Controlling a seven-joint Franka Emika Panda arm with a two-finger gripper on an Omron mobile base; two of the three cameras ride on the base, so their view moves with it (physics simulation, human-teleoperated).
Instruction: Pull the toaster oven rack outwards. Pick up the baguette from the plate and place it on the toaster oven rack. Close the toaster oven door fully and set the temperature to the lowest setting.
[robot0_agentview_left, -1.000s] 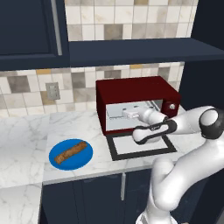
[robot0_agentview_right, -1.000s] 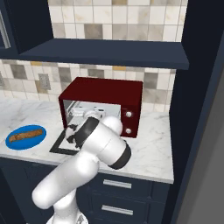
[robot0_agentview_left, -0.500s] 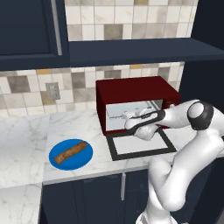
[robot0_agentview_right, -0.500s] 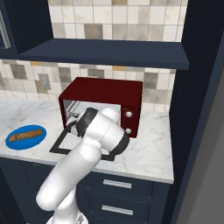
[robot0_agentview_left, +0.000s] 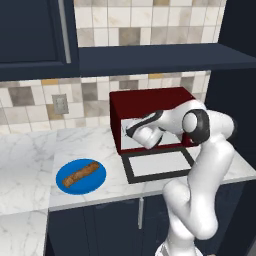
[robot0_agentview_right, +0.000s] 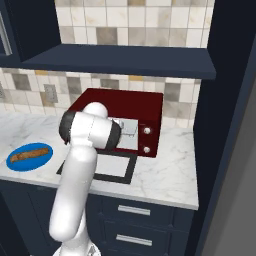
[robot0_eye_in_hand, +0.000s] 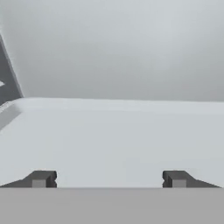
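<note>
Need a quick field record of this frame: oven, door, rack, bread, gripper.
oven: dark red boxy toaster oven on the marble counter
door: black-framed glass door lying open, flat
rack: light-grey metal shelf right ahead of the fingertips
bread: brown baguette on the round blue plate, untouched
gripper: two-finger gripper open, reaching into the cavity, holding nothing

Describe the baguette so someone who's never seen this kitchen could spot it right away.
Start at the dark red toaster oven on the marble counter. Left of it lies a bright blue plate. The baguette is the slim brown stick lying on that plate, the counter's only food.
</note>
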